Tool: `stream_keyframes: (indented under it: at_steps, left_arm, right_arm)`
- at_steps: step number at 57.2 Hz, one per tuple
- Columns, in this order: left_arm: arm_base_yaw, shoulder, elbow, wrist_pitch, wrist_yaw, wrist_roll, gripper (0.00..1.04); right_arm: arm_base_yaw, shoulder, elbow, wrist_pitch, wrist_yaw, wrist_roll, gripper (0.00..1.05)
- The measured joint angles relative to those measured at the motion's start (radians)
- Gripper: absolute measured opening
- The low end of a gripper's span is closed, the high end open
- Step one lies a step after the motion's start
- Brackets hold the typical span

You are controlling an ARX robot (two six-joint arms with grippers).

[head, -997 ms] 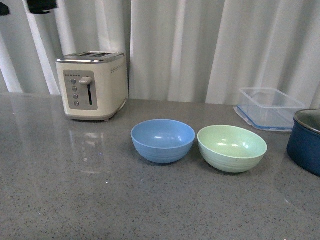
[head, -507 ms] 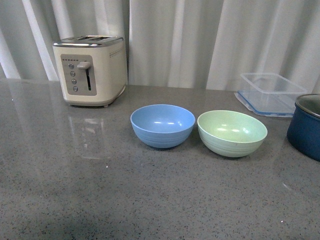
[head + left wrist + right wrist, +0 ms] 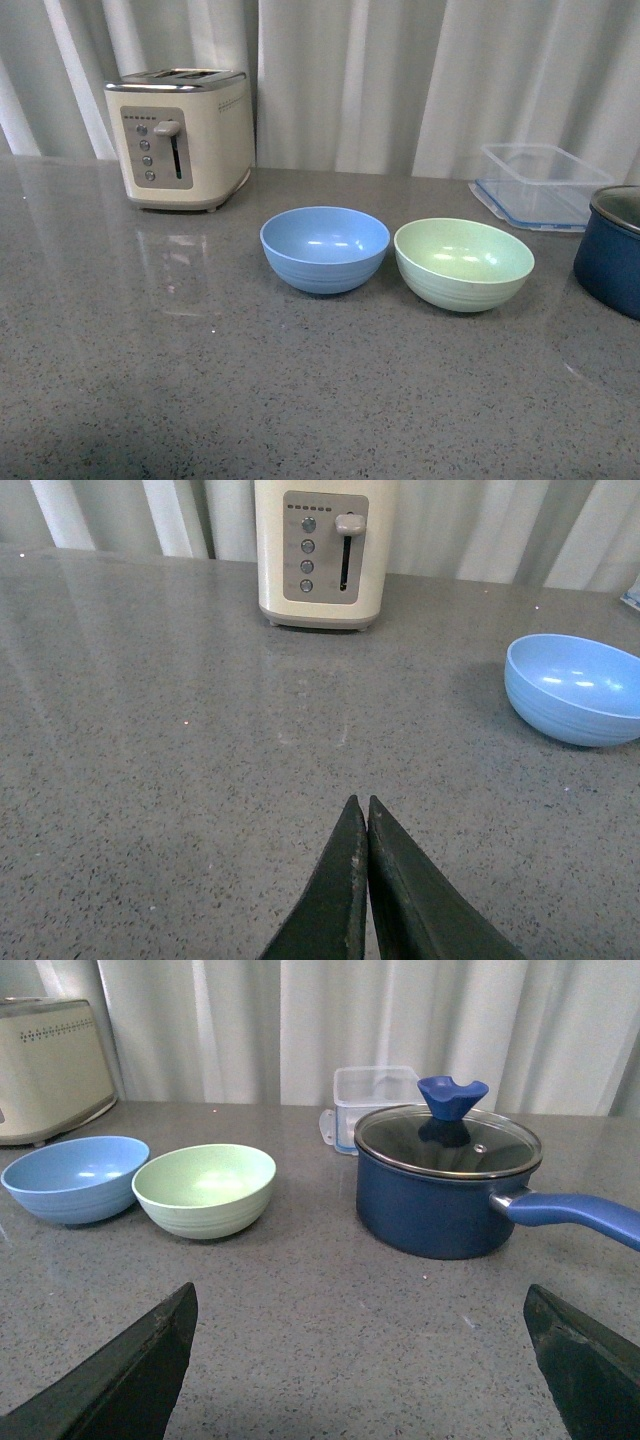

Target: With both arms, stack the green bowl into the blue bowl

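Note:
The blue bowl point(image 3: 325, 248) and the green bowl point(image 3: 464, 263) sit upright side by side on the grey counter, almost touching, both empty. Neither arm shows in the front view. In the left wrist view my left gripper point(image 3: 361, 802) is shut and empty over bare counter, well short of the blue bowl point(image 3: 575, 687). In the right wrist view my right gripper point(image 3: 360, 1295) is wide open and empty, with the green bowl point(image 3: 205, 1189) and blue bowl point(image 3: 75, 1177) ahead and apart from it.
A cream toaster point(image 3: 180, 137) stands at the back left. A clear plastic container point(image 3: 537, 186) lies at the back right. A dark blue lidded pot point(image 3: 447, 1182) with a long handle point(image 3: 575, 1214) stands right of the green bowl.
The front view has shifted: the toaster and bowls sit higher in the picture than earlier. The bowls have not moved relative to each other.

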Motion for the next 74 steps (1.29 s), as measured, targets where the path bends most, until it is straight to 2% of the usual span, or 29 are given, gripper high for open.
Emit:
stream_keyframes:
  at_steps: [22, 27, 52, 74]
  left_arm:
    - [0.000, -0.251, -0.097, -0.155, 0.000, 0.000, 0.04]
    - [0.000, -0.270, -0.121, -0.140, -0.001, 0.000, 0.04]
    - [0.000, -0.482, -0.121, -0.327, 0.002, 0.000, 0.04]
    - [0.000, -0.583, -0.121, -0.430, 0.002, 0.000, 0.04]
  right_arm:
    - [0.000, 0.000, 0.000, 0.000, 0.000, 0.000, 0.95]
    - [0.000, 0.000, 0.000, 0.000, 0.000, 0.000, 0.95]
    - [0.000, 0.000, 0.000, 0.000, 0.000, 0.000, 0.95]
    - [0.000, 0.000, 0.000, 0.000, 0.000, 0.000, 0.95]
